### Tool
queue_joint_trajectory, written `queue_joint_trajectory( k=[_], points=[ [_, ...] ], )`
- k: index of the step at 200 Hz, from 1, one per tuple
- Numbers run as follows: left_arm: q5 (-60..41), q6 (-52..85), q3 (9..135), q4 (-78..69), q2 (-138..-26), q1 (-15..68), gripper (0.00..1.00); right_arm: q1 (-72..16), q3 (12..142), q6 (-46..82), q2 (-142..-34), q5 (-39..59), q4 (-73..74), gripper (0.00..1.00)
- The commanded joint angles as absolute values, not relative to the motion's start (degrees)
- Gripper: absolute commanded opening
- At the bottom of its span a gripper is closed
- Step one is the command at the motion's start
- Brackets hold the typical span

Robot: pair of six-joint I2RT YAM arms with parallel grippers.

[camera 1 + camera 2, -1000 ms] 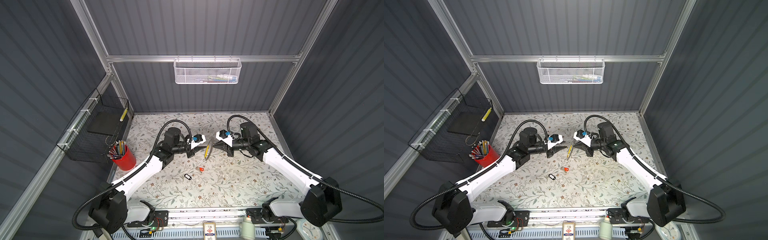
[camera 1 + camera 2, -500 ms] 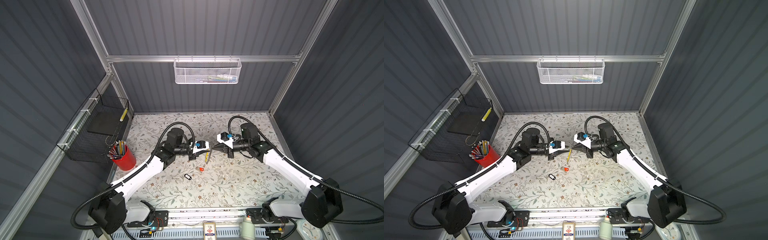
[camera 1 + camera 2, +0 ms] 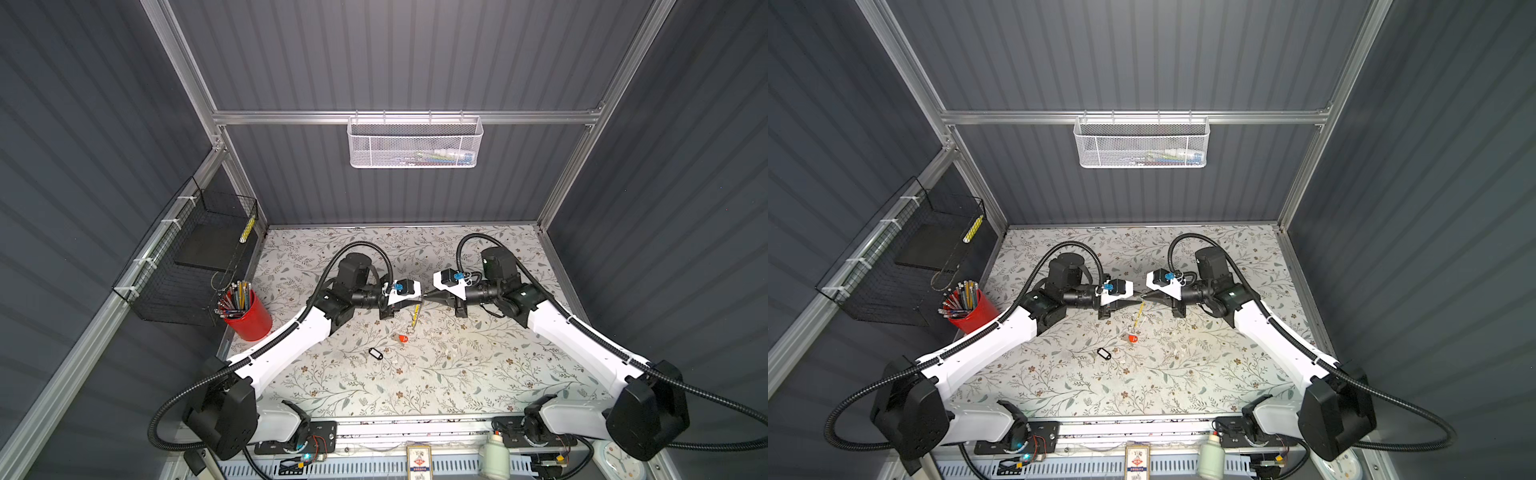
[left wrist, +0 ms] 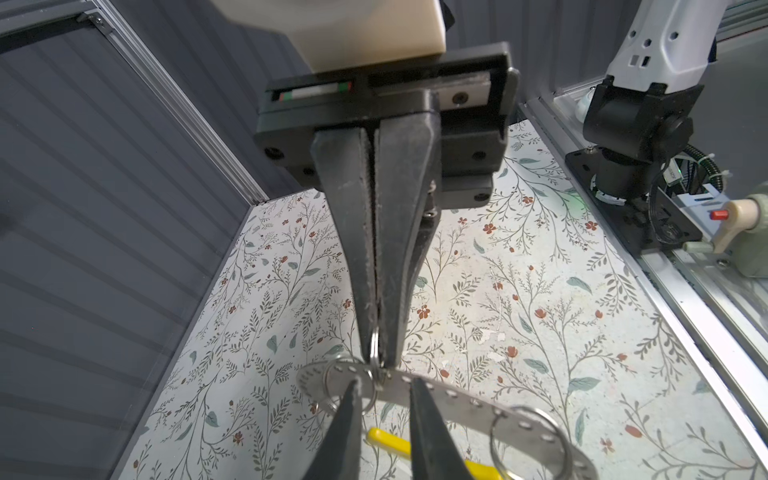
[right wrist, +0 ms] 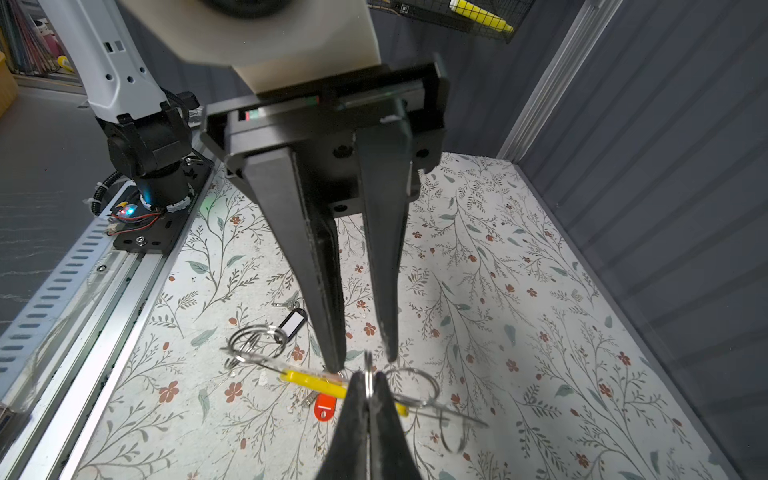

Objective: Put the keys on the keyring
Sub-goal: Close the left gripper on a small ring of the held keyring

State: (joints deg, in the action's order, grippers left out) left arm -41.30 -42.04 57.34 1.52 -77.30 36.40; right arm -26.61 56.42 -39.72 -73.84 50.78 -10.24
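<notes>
My right gripper (image 5: 368,380) is clamped tight on the keyring (image 5: 309,382), pinching its thin metal right at the fingertips. My left gripper (image 5: 363,361) meets it tip to tip above the desk (image 3: 478,374). Its jaws stand a narrow gap apart, one finger on each side of the pinched metal, and I cannot tell whether they touch it. The rest of the keyring, with its yellow segment, hangs below both grippers toward the desk.

Both keys lie loose on the desk, off the keyring. The orange-red key (image 3: 402,338) is under my grippers, near the low end of the hanging keyring. The black-framed key (image 3: 375,353), with its white insert, lies just past the orange-red key, on my left gripper's side and nearer my arm bases.
</notes>
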Motion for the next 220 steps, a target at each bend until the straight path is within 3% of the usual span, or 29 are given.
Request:
queue_joint_trajectory(
  k=[1, 48, 85, 134, 172, 220],
  points=[
    [-43.02, -43.06, 59.77, 2.99, -77.78, 37.06, 0.22, -27.17, 55.67, -40.69, -72.95, 50.38, -8.97, 0.05],
    [-43.39, -43.15, 60.46, 3.48, -78.21, 37.44, 0.15, -27.70, 55.53, -41.39, -72.53, 49.04, -8.47, 0.05],
    [-43.73, -44.52, 61.05, 5.48, -78.35, 37.58, 0.00, -27.83, 55.11, -41.36, -71.89, 48.69, -7.60, 0.08],
    [-44.41, -44.40, 61.26, 6.05, -77.26, 37.62, 0.00, -26.94, 50.83, -41.99, -68.86, 44.36, -6.72, 0.32],
    [-46.42, -42.53, 59.95, 3.55, -76.69, 37.61, 0.00, -24.07, 45.31, -38.45, -64.80, 44.47, -2.44, 0.32],
    [-48.88, -37.98, 57.54, -2.89, -76.35, 37.53, 0.00, -23.82, 42.62, -33.51, -60.62, 46.16, 0.59, 0.24]
  ],
)
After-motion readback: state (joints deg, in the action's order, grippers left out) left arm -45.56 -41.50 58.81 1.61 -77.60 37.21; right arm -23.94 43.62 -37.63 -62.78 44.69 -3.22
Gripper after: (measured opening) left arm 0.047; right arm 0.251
